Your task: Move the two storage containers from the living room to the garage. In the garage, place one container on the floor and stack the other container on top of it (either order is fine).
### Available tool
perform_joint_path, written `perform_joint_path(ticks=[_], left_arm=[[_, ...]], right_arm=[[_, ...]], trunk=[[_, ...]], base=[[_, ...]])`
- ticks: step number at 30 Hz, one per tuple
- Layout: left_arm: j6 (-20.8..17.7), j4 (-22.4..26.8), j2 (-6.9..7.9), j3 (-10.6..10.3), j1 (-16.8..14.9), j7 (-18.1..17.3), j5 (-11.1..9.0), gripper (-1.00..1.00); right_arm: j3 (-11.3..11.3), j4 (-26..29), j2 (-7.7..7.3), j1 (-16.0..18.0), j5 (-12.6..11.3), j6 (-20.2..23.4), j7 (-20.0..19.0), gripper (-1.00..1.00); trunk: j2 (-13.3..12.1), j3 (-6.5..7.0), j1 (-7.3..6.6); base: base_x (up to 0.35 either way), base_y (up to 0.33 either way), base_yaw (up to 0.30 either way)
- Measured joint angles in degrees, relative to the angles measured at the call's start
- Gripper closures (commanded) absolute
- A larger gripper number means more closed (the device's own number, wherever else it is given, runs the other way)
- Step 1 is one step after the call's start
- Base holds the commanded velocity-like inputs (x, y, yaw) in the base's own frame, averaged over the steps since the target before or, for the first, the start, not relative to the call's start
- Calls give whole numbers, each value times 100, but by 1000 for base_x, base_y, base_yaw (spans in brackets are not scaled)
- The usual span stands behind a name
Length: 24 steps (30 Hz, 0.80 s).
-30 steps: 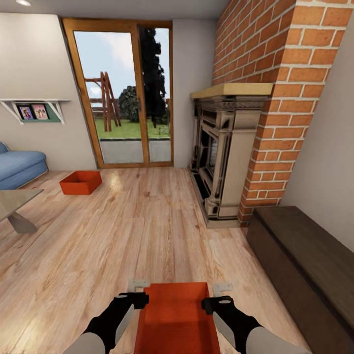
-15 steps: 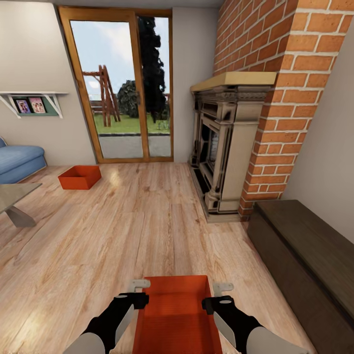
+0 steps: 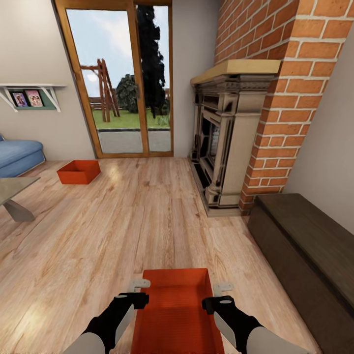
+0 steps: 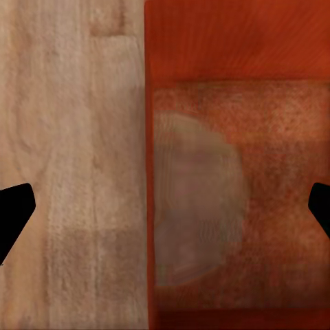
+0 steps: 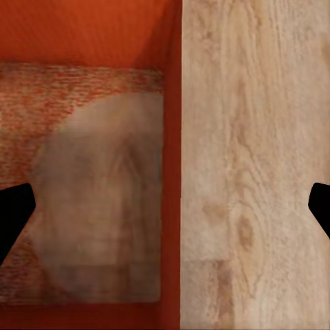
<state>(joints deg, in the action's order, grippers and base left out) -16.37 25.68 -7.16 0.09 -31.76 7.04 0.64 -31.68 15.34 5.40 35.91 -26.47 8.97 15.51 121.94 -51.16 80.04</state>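
**Near bin framed by both arms in the living room, second bin lying far off by the glass door**

The near storage container (image 3: pixel 174 309) is sitting at the bottom centre of the head view, its long side running away from the camera, its open top showing a flat orange-red bottom. The left gripper (image 3: pixel 139 291) is sitting at the bin's left wall and the right gripper (image 3: pixel 216 294) at its right wall, both near the far end of the bin. In each wrist view a wall of the bin is passing between the two dark fingertips at the frame edges: the left wrist view is showing the wall (image 4: pixel 148 206) with wood planks on one side and the bin's bottom on the other, and the right wrist view is showing the same arrangement at the other wall (image 5: pixel 172 206). The fingertips are standing wide apart in both views, so both grippers are spread and not clamped on the walls.

The far storage container (image 3: pixel 78 171) is resting on the light wood floor (image 3: pixel 147 216) at the left middle of the frame, in front of the glass door (image 3: pixel 120 83) and just right of the blue sofa (image 3: pixel 17 156). The brick fireplace (image 3: pixel 236 132) is filling the upper right, a dark bench (image 3: pixel 305 250) is lying along the lower right, and a corner of the coffee table (image 3: pixel 12 194) is showing at the left edge.
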Motion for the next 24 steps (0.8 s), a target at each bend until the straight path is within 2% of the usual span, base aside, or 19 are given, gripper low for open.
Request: perform_joint_path(ticks=[24], left_arm=[[0, 5, 6, 8, -2, 0, 0, -100]], right_arm=[[0, 0, -5, 0, 0, -11, 4, -100]], trunk=[[963, -652, 527]], base=[[0, 0, 0]])
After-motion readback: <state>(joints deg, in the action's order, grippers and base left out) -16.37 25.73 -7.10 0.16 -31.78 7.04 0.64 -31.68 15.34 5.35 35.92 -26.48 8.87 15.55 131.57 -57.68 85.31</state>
